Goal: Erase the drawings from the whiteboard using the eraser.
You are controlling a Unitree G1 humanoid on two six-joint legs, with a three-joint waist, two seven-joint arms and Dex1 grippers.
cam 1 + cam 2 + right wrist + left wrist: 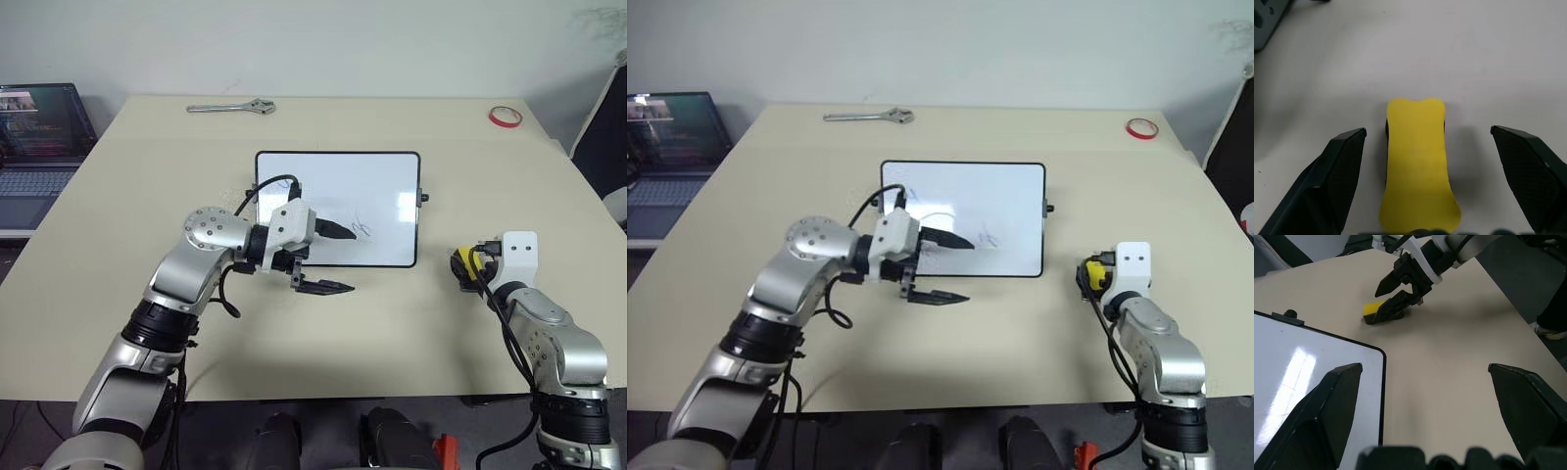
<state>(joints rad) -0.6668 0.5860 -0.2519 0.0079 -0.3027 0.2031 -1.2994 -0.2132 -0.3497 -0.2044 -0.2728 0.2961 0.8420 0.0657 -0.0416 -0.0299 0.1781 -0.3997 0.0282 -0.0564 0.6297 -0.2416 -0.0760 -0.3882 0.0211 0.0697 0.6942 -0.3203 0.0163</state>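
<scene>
No readable writing shows on anything. The right gripper (pixel 1427 171) is spread wide around the small yellow oblong eraser with a dark base (pixel 1418 164), its fingers clear of the eraser's sides; the eraser lies on the beige table (pixel 118 206), right of the glossy black-framed whiteboard (pixel 382 181). The left gripper (pixel 338 259), wide open and empty, hangs over the whiteboard's near edge beside a bluish scribble (pixel 361 227).

You are looking at the whiteboard (pixel 338 208) propped up mid-table (pixel 118 245), the eraser (pixel 463 265) sitting to its right near the front, a wrench (pixel 231 107) resting behind it, a tape ring (pixel 506 117) lying far right, a laptop (pixel 39 137) standing off the left edge.
</scene>
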